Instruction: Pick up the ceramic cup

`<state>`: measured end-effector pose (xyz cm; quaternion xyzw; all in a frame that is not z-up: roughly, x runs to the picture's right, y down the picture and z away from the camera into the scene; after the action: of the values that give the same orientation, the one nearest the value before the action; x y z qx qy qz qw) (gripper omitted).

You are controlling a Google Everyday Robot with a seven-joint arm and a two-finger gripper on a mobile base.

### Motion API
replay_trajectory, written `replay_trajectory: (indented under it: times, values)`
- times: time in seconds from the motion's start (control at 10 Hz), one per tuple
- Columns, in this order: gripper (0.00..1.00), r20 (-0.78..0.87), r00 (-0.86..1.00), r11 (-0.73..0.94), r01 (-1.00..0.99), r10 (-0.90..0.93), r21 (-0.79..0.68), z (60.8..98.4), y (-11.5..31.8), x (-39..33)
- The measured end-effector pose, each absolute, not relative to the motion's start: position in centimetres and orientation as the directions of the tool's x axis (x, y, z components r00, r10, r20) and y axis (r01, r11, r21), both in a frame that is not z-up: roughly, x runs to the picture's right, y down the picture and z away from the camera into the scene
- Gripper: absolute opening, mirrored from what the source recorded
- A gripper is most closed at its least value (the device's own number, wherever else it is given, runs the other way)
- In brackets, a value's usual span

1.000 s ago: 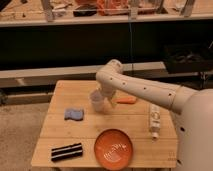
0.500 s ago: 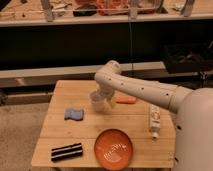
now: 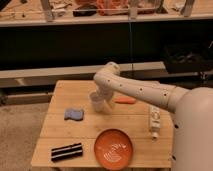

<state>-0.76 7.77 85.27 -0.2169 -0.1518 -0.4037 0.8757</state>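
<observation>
Because the white jointed arm (image 3: 135, 88) reaches in from the right of the frame and bends down at its wrist over the middle of the light wooden table (image 3: 65, 90), its jaws hang right at the small pale grey-white handleless ceramic cup (image 3: 95, 102). The cup stands upright a little left of the frame's centre, on the middle of the table. The jaws sit just right of and above the cup, seemingly against its rim, a downward approach that suits a short tapered vessel with no handle. Whether they are spread around it or already pinching it I cannot tell. The cup's base looks to rest on the table, so I judge the lift not yet done. The other things lie spaced apart, probably to leave room for the reach: a wavy-edged blue-grey sponge (image 3: 74, 114) left of the cup, a small orange stick-shaped item (image 3: 125, 100) just right of the wrist, a white plastic bottle (image 3: 154, 120) lying toward the right edge, a round orange plate (image 3: 114, 148) at lower centre, and a black striped flat pack (image 3: 67, 151) at lower left.
</observation>
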Motion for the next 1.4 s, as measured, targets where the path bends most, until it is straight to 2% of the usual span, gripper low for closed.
replay_trajectory:
  times: [0.4, 0.6, 0.9, 1.1, 1.4]
  values:
    - [0.8, 0.442, 0.624, 0.576, 0.776, -0.644, -0.257, 85.7, 8.1, -1.0]
    - [0.76, 0.444, 0.62, 0.572, 0.78, -0.647, -0.255, 85.9, 8.2, -1.5]
    - [0.79, 0.443, 0.619, 0.57, 0.781, -0.649, -0.257, 86.4, 8.5, -1.6]
    - [0.66, 0.442, 0.617, 0.567, 0.782, -0.651, -0.257, 86.6, 8.6, -2.0]
    - [0.34, 0.442, 0.616, 0.564, 0.784, -0.652, -0.26, 86.8, 8.8, -2.2]
